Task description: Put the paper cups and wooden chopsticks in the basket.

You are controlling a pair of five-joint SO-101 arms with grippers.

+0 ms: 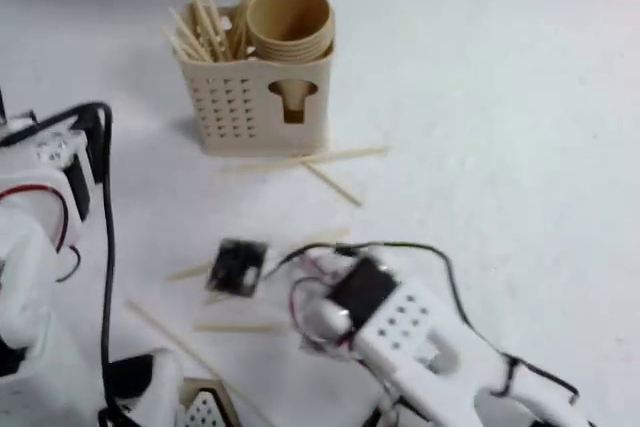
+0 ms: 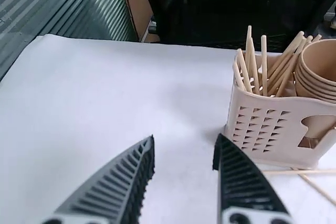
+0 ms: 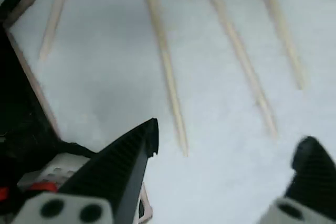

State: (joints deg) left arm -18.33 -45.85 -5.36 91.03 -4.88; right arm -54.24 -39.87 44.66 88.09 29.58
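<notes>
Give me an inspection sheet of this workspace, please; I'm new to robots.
Surface: white table.
Job's things: paper cups stacked in the basket beside upright chopsticks; loose chopsticks lie on the table.
Clutter: nothing seen.
Grippers: left gripper open, empty, facing the basket; right gripper open above loose chopsticks.
Cables: left arm's cable, black, loose; right arm's cable, black, looped.
Surroundings: dark room behind; ribbed panel.

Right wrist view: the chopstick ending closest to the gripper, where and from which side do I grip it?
Take the chopstick mid-shaft from above, right gripper straddling it crosswise: it lies flat, thin, with bare table on both sides.
</notes>
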